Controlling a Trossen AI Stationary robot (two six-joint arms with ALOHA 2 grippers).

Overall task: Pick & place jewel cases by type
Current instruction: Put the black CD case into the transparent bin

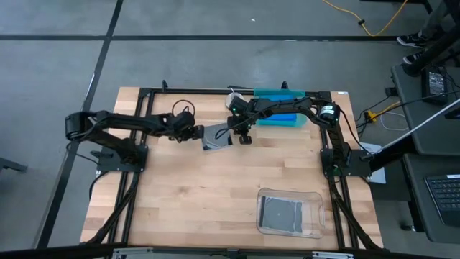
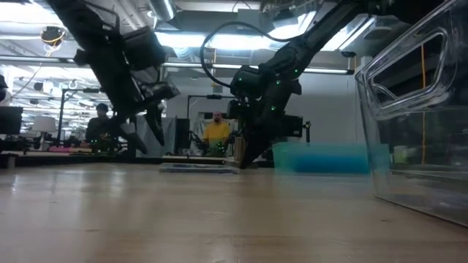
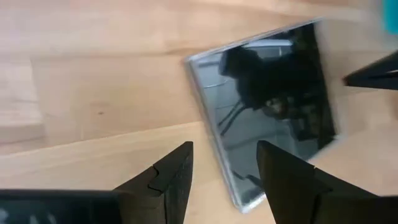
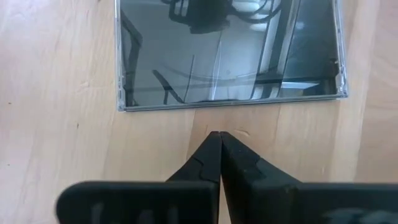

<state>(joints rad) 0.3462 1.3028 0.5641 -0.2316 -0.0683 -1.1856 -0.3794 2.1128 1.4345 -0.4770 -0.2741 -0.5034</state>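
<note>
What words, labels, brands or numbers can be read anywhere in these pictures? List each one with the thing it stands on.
None can be read.
The dark jewel case lying flat on the table shows only reflections, no print.
The blue cases in the teal tray show no legible label.
The clear tray and the dark case in it bear no visible text.
Anything in the room behind is too blurred to read.

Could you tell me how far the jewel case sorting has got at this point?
Partly done: a dark case lies in the clear tray, and blue cases sit by the teal tray. In hand: one dark jewel case lies flat on the table, the open left gripper at its edge, the shut right gripper beside it. It is not yet lifted.
</note>
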